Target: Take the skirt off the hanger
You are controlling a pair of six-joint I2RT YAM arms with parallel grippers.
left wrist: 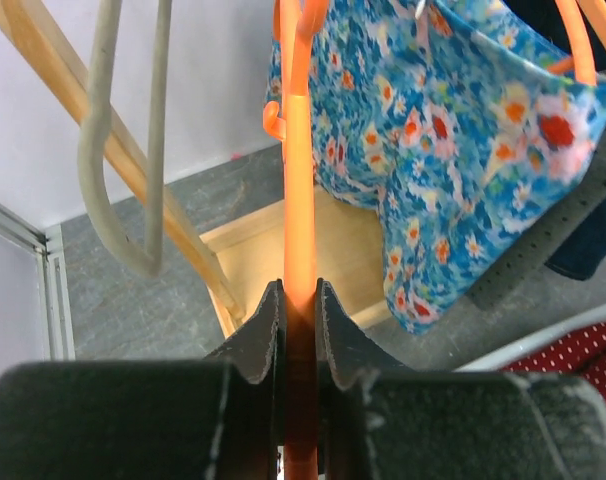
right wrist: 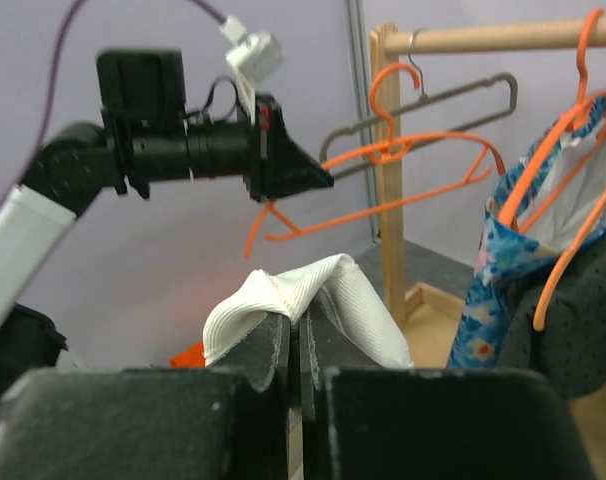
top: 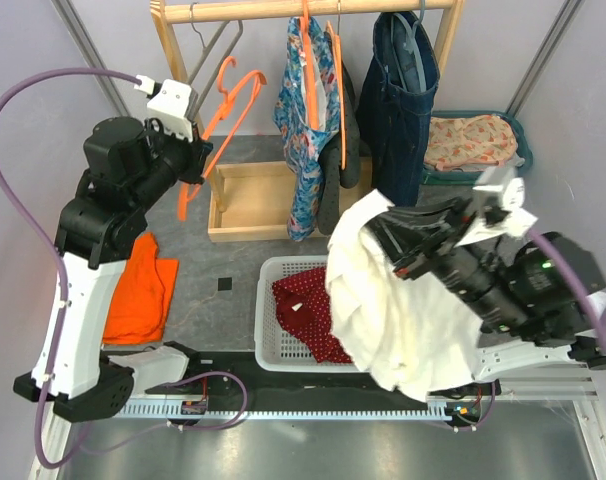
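So the left pincer (left wrist: 298,300) is clenched on the orange hanger (left wrist: 299,190) up near the wooden rack (top: 273,11), and the right pincer (right wrist: 296,328) is pinched shut on the white skirt (top: 388,300), which dangles over the white basket (top: 267,335) with the red cloth (top: 303,310) in it.

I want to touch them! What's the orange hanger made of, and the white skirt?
The orange hanger looks like smooth, slightly shiny plastic: a thin, evenly coloured bar with a soft gloss. The white skirt looks like soft ribbed fabric, perhaps cotton knit: fine ridges show, and it folds and droops limply.
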